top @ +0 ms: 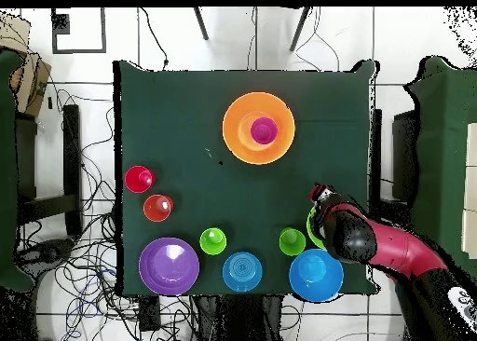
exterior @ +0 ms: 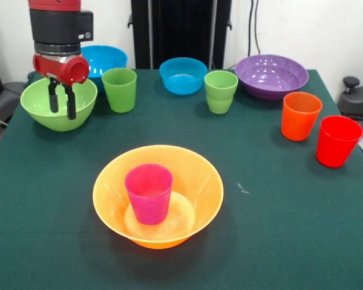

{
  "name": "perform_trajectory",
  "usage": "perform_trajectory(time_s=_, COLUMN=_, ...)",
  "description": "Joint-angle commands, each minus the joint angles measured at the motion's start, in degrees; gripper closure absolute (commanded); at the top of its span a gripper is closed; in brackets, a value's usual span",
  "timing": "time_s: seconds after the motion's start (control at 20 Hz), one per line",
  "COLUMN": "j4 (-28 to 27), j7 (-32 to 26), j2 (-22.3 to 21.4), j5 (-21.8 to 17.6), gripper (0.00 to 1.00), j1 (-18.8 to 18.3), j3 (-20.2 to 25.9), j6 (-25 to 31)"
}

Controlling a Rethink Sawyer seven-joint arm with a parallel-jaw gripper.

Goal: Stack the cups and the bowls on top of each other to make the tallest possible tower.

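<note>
Over at the left edge of the tabletop [exterior: 278, 241], the tool [exterior: 62, 104] hangs right over the lime green bowl [exterior: 57, 106], its two dark fingers [exterior: 71, 104] pointing down into the bowl's hollow with a narrow gap between them and nothing gripped; whether a tip touches the bowl's inside, I cannot tell. From overhead the tool [top: 320, 196] and the red-and-black arm cover most of that bowl, only a green sliver [top: 314, 229] showing. Just behind it, at the far left corner, sits the large blue bowl [exterior: 106, 60], and right beside the green bowl stands a lime green cup [exterior: 119, 89], upright. Moving across, in the middle toward the near edge, there is the big orange bowl [exterior: 158, 196] with the pink cup [exterior: 149, 193] standing upright inside it, well apart from the tool. Along the far edge comes the smaller blue bowl [exterior: 183, 75], then the second lime green cup [exterior: 221, 91], then the wide purple bowl [exterior: 271, 75] near the far right corner. Close to the right edge, the orange cup [exterior: 301, 115] and the red cup [exterior: 338, 141] stand side by side, both upright.
</note>
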Motion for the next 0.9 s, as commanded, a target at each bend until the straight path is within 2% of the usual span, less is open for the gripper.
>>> perform_trajectory(time_s=0.05, j4=1.24, j7=0.58, j2=2.78, j5=-5.36, gripper=0.00, j1=3.59, j3=-0.38, j6=-4.01)
perform_trajectory(time_s=0.5, j4=0.97, j7=3.68, j2=7.25, j5=-5.33, gripper=0.00, j1=8.50, j3=-7.33, j6=-11.91)
perform_trajectory(time_s=0.9, j4=5.23, j7=2.47, j2=6.13, j5=-6.27, gripper=0.00, j1=6.13, j3=-6.92, j6=-13.60)
